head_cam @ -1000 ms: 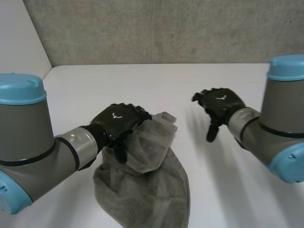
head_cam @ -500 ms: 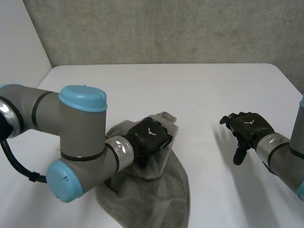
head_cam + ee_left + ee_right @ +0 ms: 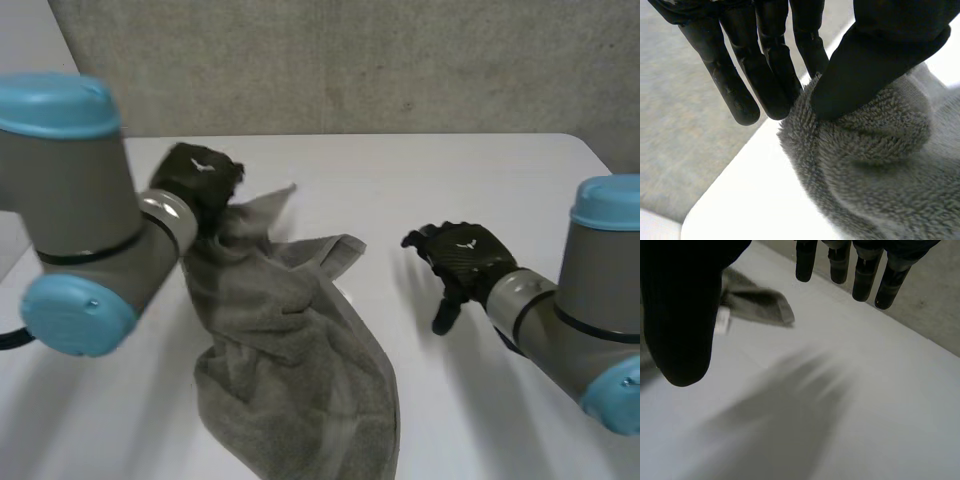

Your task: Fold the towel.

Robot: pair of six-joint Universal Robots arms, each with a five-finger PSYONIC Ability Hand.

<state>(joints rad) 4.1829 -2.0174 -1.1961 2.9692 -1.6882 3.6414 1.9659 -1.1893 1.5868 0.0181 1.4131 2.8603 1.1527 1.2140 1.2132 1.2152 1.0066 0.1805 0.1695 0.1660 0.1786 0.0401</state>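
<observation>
- Our left hand (image 3: 200, 178) is closed on the towel (image 3: 290, 340). In the left wrist view the thumb presses a thick bunch of grey pile against the fingers (image 3: 767, 75), a pinch and not a full wrap.
- That hand holds its bunch up off the table (image 3: 470, 170), at the far left of the cloth. The towel hangs from it in a slack drape, down to a crumpled heap on the near part of the table.
- Our right hand (image 3: 462, 258) hovers over bare table to the right of the towel, well apart from it. Its fingers are straight and spread, the thumb out to the side, and it holds nothing.
- In the right wrist view a free corner (image 3: 760, 305) of the towel lies flat on the table beyond the thumb, untouched.
- We judge the fold barely begun: the towel is rumpled, with no clean edge laid on another and no crease we can make out.
- What is left, as we read it, is nearly everything: spread the cloth flat, get the second hand on a corner or edge, bring one half over the other, and smooth it.
- We cannot tell whether the pinch is on a corner or on a fold along an edge, which matters for how squarely the cloth will open.
</observation>
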